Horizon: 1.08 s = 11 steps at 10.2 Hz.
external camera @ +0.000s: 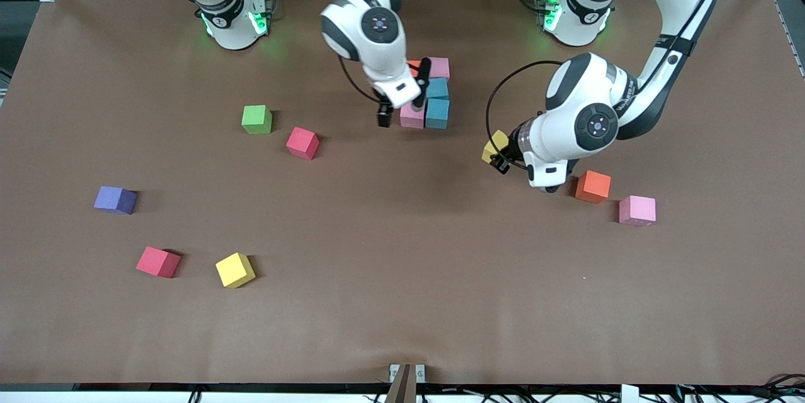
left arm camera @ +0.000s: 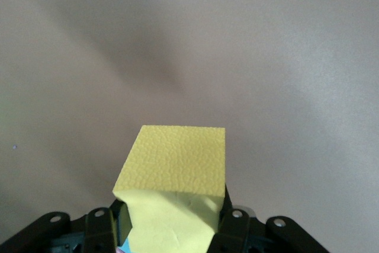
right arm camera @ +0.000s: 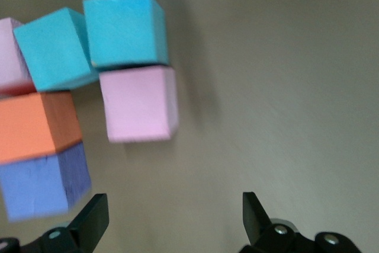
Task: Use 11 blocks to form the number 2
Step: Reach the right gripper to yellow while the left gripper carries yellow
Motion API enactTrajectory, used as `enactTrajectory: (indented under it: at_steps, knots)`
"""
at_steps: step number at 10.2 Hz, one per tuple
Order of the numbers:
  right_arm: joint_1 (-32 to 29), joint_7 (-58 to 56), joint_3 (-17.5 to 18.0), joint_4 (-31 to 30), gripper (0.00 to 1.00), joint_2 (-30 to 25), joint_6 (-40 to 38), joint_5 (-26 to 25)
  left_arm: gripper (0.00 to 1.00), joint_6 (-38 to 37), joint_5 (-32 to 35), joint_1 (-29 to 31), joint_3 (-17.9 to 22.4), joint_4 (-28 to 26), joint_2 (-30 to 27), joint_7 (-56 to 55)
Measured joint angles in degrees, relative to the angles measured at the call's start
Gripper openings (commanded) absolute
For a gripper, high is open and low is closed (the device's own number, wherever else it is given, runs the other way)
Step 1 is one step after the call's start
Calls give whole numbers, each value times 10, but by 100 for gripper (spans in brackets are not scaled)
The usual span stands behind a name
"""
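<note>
Front view: two white robot arms work over a brown table [external camera: 402,302]. The right gripper [external camera: 402,110] hangs well above the table by a cluster of cubes near the middle of the table, toward the robots' bases. Showing there are a pink cube [external camera: 412,117], a blue cube [external camera: 437,113] touching it, a second blue cube [external camera: 438,88], another pink cube [external camera: 439,67] and a sliver of an orange cube [external camera: 413,64]; this is the partly built number 2. The left gripper [external camera: 497,158] is in the air toward the left arm's end of the table, closed on a yellow cube [external camera: 497,144]. Near it on the table lie an orange cube [external camera: 592,187] and, just beside that, a pink cube [external camera: 637,210]. Toward the right arm's end lie a green cube [external camera: 256,119], a red cube [external camera: 302,143], a purple cube [external camera: 115,200], a second red cube [external camera: 158,261] and a yellow cube [external camera: 235,270], all well apart.

Left wrist view: the left gripper [left arm camera: 174,220] clamps the yellow cube [left arm camera: 177,173] between its black fingers [left arm camera: 228,223], above bare table.

Right wrist view: the right gripper [right arm camera: 174,217] stands wide apart and holds nothing. Past its fingers [right arm camera: 92,217] sit the two blue cubes [right arm camera: 121,28], the pink cube [right arm camera: 139,103], the orange cube [right arm camera: 35,125] and a purple cube [right arm camera: 41,185], packed together.
</note>
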<state>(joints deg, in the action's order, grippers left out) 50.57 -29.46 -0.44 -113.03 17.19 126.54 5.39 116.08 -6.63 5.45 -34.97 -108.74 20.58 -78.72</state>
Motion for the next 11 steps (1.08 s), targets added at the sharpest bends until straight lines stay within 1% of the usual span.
enactTrajectory:
  at_steps: [2, 4, 6, 9, 11]
  knots:
    - [-68, -3, -3, -5, 100, -52, -45, 0, 17, 0, 0, -1, -20, 6, -1, -60]
    - [-148, -4, -7, -9, 100, -82, -54, 0, 17, 1, 0, -5, -44, 13, -2, -126]
    - [-214, -6, -17, -8, 100, -91, -53, 0, 17, 11, 0, -30, -50, 16, -2, -187]
    - [-292, 2, -25, 1, 100, -94, -46, 0, 17, 47, 0, -93, -52, 20, 1, -326]
    - [-348, 25, -26, 12, 100, -90, -41, 1, 17, 91, 0, -137, -51, 22, 11, -417]
